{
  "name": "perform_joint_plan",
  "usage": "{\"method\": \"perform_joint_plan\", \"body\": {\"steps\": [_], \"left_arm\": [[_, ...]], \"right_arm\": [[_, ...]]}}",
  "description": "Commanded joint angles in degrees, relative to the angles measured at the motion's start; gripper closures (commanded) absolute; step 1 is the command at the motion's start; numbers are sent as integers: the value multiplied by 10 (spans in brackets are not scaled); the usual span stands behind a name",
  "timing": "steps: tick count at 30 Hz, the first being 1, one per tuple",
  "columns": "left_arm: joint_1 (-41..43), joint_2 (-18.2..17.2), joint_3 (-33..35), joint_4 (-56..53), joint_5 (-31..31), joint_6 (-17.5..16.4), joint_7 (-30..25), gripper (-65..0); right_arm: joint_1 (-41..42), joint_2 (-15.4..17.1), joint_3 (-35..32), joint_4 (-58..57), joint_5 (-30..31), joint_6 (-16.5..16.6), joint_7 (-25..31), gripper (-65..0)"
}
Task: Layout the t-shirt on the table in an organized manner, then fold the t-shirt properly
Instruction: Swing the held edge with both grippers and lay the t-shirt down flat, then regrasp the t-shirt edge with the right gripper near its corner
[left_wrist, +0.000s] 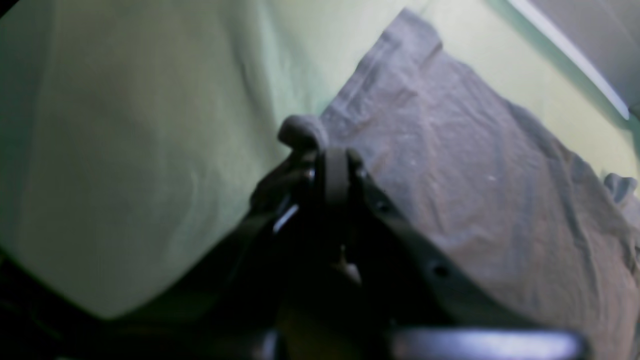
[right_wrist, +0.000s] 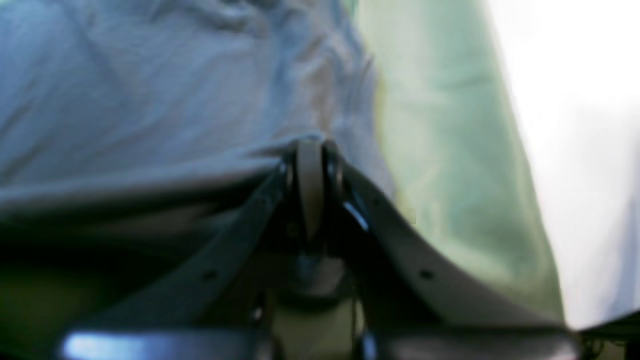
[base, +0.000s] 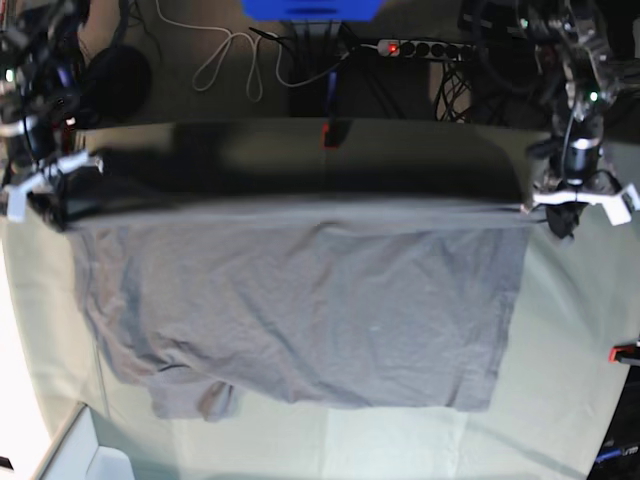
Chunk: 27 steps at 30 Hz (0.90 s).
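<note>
The grey t-shirt (base: 300, 310) hangs stretched between my two grippers along its far edge, and its near part rests creased on the table (base: 580, 350). At the right of the base view, my left gripper (base: 562, 212) is shut on one corner. In the left wrist view its fingertips (left_wrist: 327, 155) pinch a small bunch of the t-shirt (left_wrist: 475, 200) above the table (left_wrist: 125, 125). My right gripper (base: 58, 192) holds the other corner at the left. The right wrist view shows this gripper (right_wrist: 310, 150) shut on the t-shirt (right_wrist: 150, 100) edge above the table (right_wrist: 450, 175).
Red clamps sit at the table's far edge (base: 328, 135) and right edge (base: 625, 352). Behind the table lie cables and a power strip (base: 420, 48). A pale edge (base: 70, 450) shows at the near left corner.
</note>
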Motion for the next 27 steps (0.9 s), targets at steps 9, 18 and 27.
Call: {"method": "perform_joint_plan", "body": {"steps": [9, 18, 27], "left_arm": [[-103, -39, 27, -85, 1, 1, -17, 0], [-153, -39, 30, -138, 1, 1, -17, -62], [-157, -39, 30, -149, 1, 1, -19, -309]], "right_arm": [[151, 11, 1, -94, -104, -2, 18, 0], [214, 12, -76, -172, -153, -2, 19, 0], [258, 38, -129, -233, -153, -2, 48, -196]]}}
